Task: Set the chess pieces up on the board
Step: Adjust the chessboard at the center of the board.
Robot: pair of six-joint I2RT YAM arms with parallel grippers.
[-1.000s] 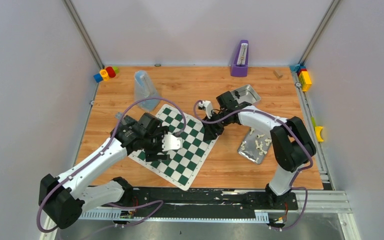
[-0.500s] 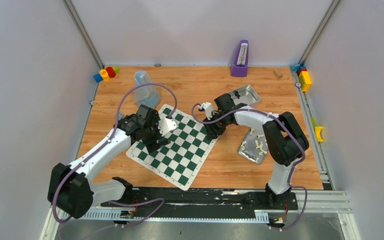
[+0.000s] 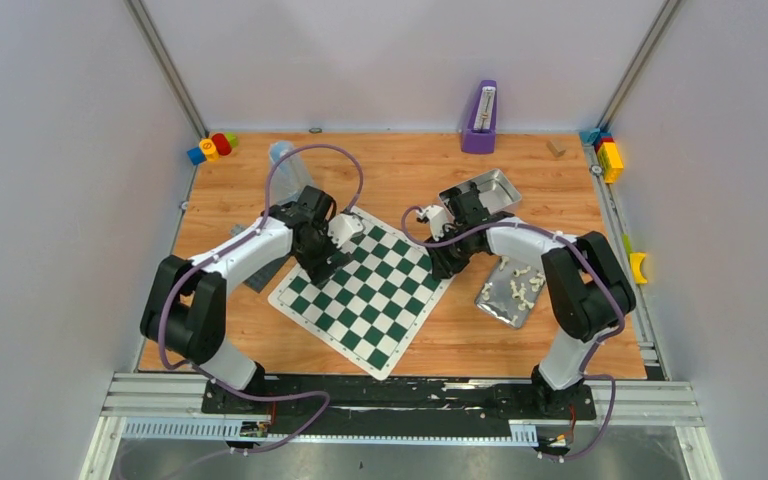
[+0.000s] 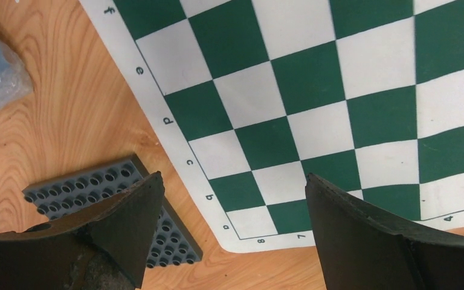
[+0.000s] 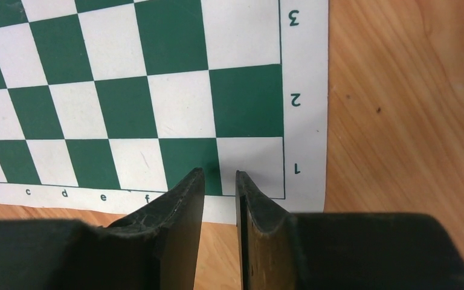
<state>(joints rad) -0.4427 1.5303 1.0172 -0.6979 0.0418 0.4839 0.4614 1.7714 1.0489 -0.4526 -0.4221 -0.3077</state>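
grey studded plate [image 4: 84, 187] lies on the wood just beside the board's [image 3: 365, 300] left corner. left gripper [image 4: 232, 181] hangs over that corner, jaws wide apart and empty. right gripper [image 5: 219, 181] sits low at the board's right corner by rank 1, jaws nearly together with only a slit between them; whether they pinch the mat, cannot tell. chess pieces [image 3: 522, 288] lie in a metal tray [image 3: 495, 312] right of the board.

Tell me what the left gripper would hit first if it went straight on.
Probably the board, near its corner marked a and 8, framed between the open fingers of the left gripper. One finger may touch the grey studded plate first; depth is unclear.
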